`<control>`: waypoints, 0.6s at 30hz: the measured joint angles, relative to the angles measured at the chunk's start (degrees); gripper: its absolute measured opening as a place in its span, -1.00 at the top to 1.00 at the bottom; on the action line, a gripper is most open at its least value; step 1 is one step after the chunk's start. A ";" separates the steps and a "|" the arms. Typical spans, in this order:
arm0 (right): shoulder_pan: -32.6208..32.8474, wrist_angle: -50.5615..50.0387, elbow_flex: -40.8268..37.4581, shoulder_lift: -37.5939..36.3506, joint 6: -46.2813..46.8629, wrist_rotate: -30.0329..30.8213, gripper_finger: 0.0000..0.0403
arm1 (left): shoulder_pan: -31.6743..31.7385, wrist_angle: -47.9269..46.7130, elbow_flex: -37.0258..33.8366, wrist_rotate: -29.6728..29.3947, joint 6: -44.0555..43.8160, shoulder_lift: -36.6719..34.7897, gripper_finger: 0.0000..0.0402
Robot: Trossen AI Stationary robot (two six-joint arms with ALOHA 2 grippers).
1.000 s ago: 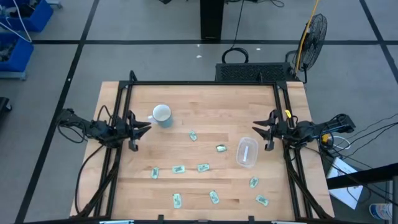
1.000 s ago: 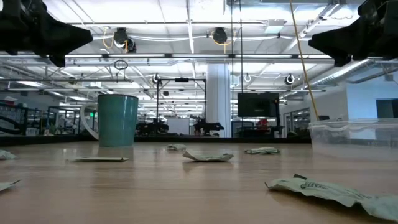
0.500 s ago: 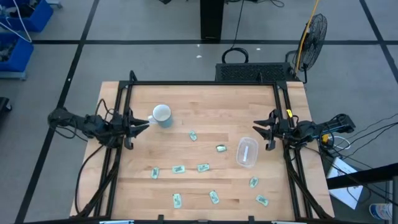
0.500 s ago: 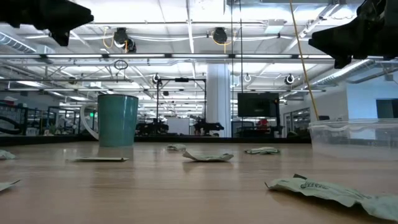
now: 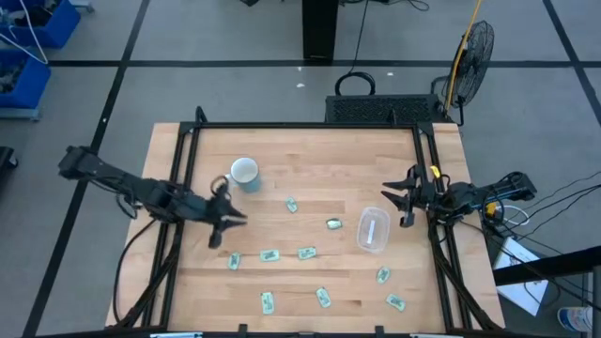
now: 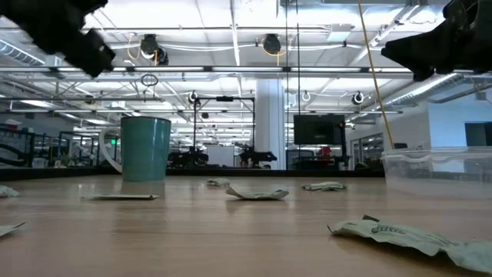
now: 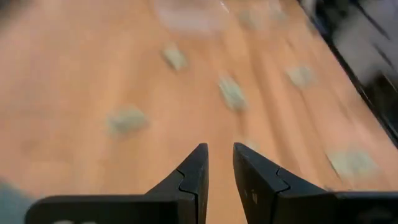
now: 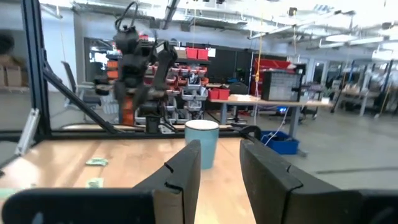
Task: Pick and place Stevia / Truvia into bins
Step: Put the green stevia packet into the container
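Several pale green and white packets lie flat on the wooden table, among them one near the middle, one beside the tub and a row toward the near edge. The clear tub stands right of centre. My left gripper hovers over the table's left half, above and left of that row, tipped down, open by a narrow gap and holding nothing. My right gripper waits at the right edge, open by a narrow gap, also holding nothing.
A white mug with a teal outside stands on the far left part of the table, just beyond the left gripper. More packets lie along the near edge. A black frame rail borders the table.
My left arm has swung from the table's left edge out over the table, toward the right and the near edge, and has tipped its gripper down toward the packets. Packets, tub and mug have stayed where they were.
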 joint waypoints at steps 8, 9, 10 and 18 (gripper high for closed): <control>0.00 0.26 0.02 0.00 -10.33 0.00 0.48 | -6.42 -8.50 -0.02 9.67 -13.99 10.79 0.61; 0.00 0.39 0.00 0.00 -10.39 0.00 0.48 | -7.04 -9.15 -0.02 9.37 -14.82 12.06 0.61; 0.00 0.37 0.00 -0.02 -10.46 0.00 0.48 | -7.56 -9.85 -0.02 9.10 -15.16 13.31 0.61; 0.00 1.07 0.01 -0.01 -13.13 0.06 0.48 | -9.40 -8.41 -0.02 6.42 -17.79 22.88 0.61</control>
